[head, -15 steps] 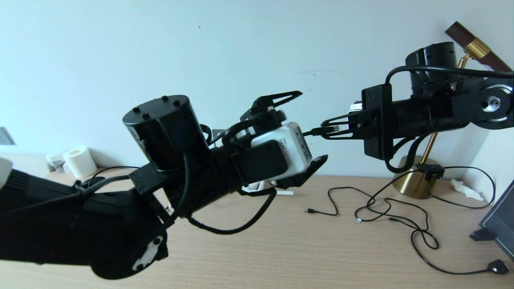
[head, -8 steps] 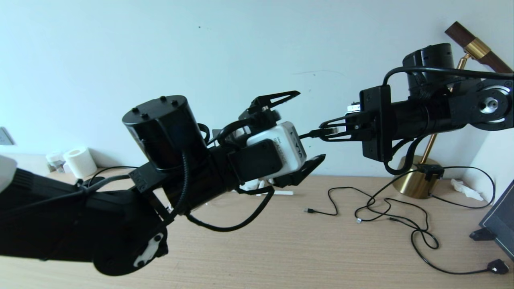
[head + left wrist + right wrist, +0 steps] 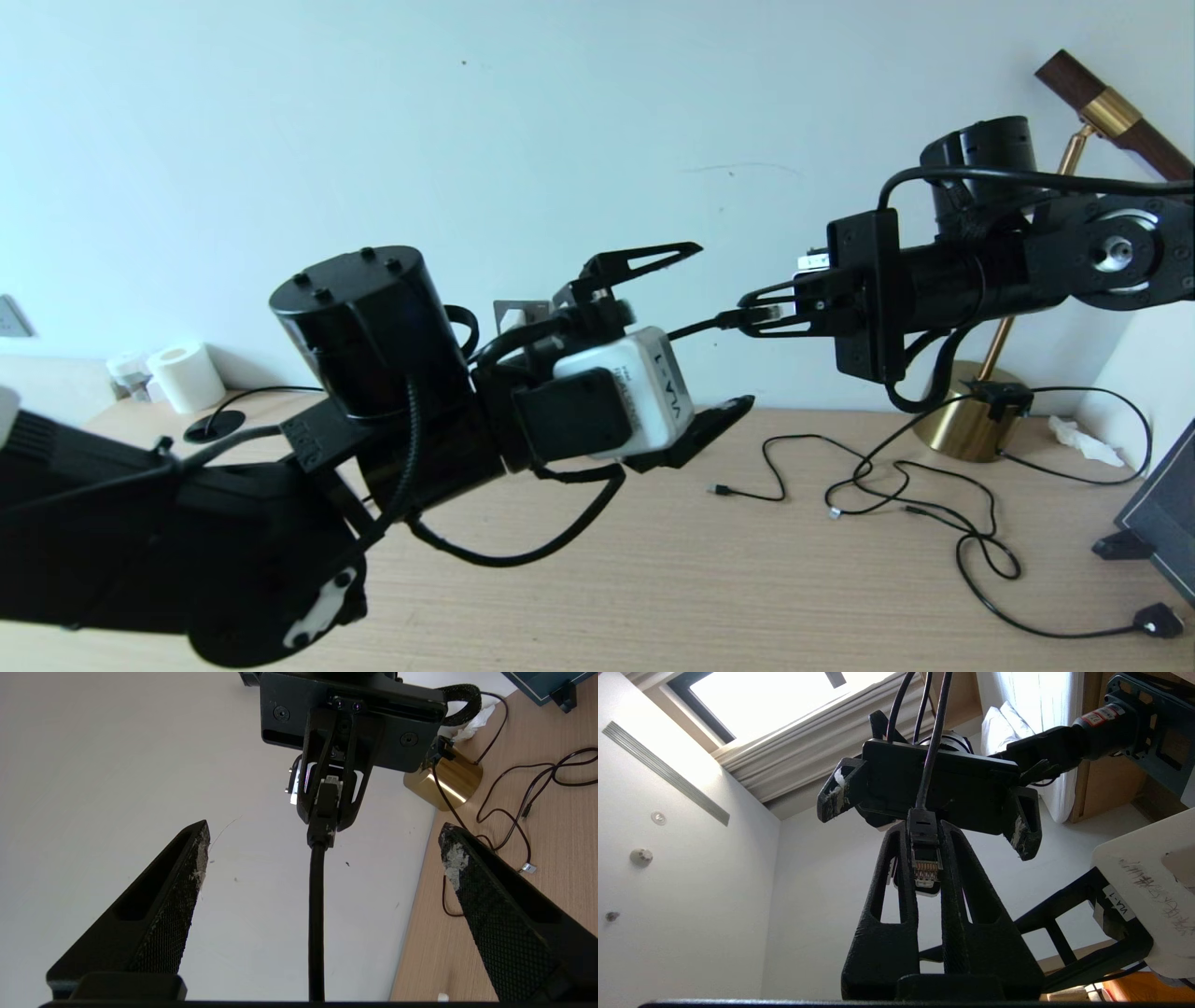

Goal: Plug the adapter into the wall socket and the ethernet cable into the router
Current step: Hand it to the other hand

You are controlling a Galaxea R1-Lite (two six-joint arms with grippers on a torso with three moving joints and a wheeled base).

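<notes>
My right gripper [image 3: 758, 314] is held in the air in front of the wall, shut on the clip plug of the ethernet cable [image 3: 695, 327]. In the right wrist view the plug [image 3: 924, 858] sits pinched between the fingers with its gold contacts showing. My left gripper [image 3: 721, 325] is open just left of it. The black cable [image 3: 316, 914] runs untouched between the left fingers [image 3: 187, 896] to the right gripper [image 3: 327, 812]. A grey wall socket plate [image 3: 525, 309] peeks out behind the left arm. The router and adapter are hidden.
Thin black cables [image 3: 896, 485] with small plugs sprawl on the wooden desk [image 3: 653, 579] at right. A brass lamp base [image 3: 966, 425] stands by the wall. A dark stand [image 3: 1158, 518] is at the far right and a toilet roll [image 3: 187, 376] at the far left.
My left arm has sunk and drawn back a little to the left, gripper still open. The right gripper has shifted slightly left and down with the plug.
</notes>
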